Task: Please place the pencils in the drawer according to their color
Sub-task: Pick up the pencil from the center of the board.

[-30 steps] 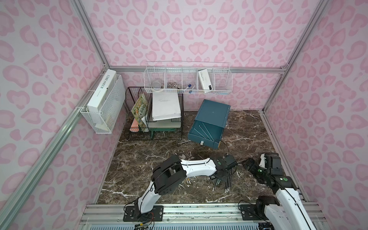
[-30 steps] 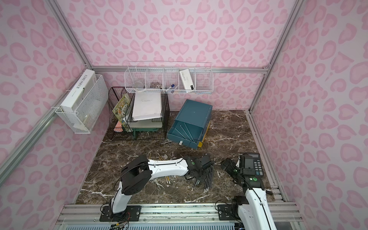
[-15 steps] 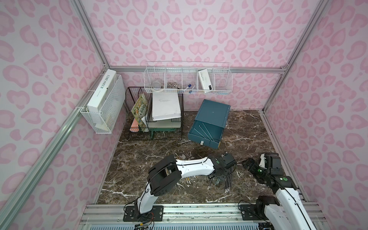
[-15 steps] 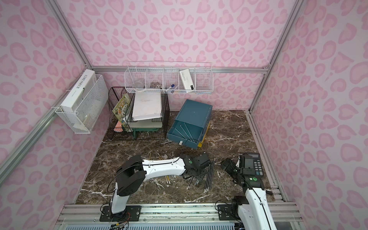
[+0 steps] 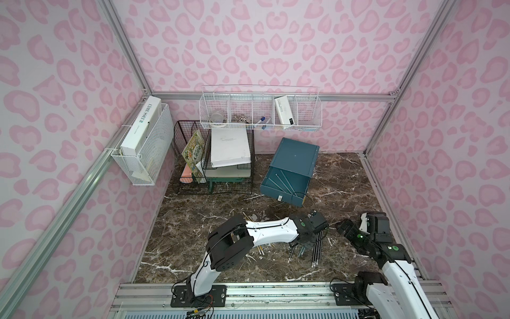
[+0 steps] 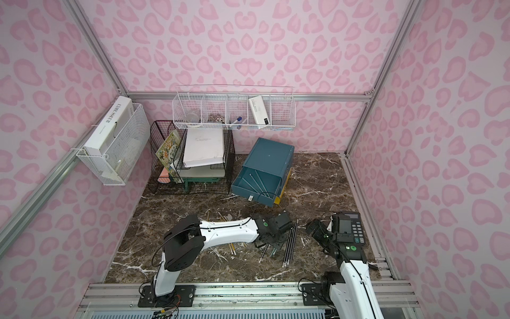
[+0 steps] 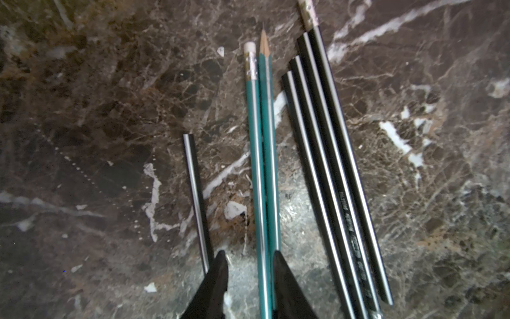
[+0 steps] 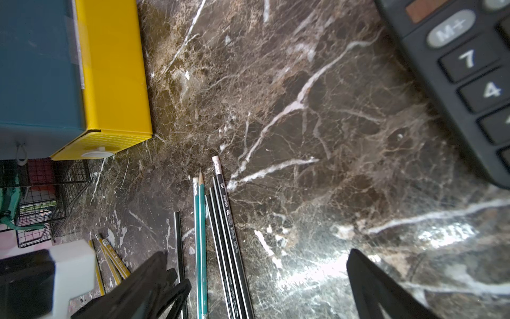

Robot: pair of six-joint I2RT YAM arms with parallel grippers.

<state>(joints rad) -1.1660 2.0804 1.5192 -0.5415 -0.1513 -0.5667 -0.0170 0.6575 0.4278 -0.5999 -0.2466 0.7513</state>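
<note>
Little changes from a second ago: left arm (image 5: 265, 234) shuffles slightly over the near pile, right arm (image 5: 394, 265) unmoved. Now left gripper (image 7: 249, 265) straddles two teal pencils (image 7: 262, 165) flat on the table (image 7: 110, 138), jaws partly spread, not pinching. Just right of them: black pencils (image 7: 325, 165). Meanwhile right gripper (image 5: 342, 227) gapes wide, holding nothing. Far centre, drawer (image 5: 292, 154) has its top tray (image 5: 276, 192) pulled out, more pencils inside.

White arms (image 5: 271, 234) with black joints (image 5: 230, 243), green-dotted wrists (image 5: 303, 224), thin black cables (image 5: 205, 263).
</note>
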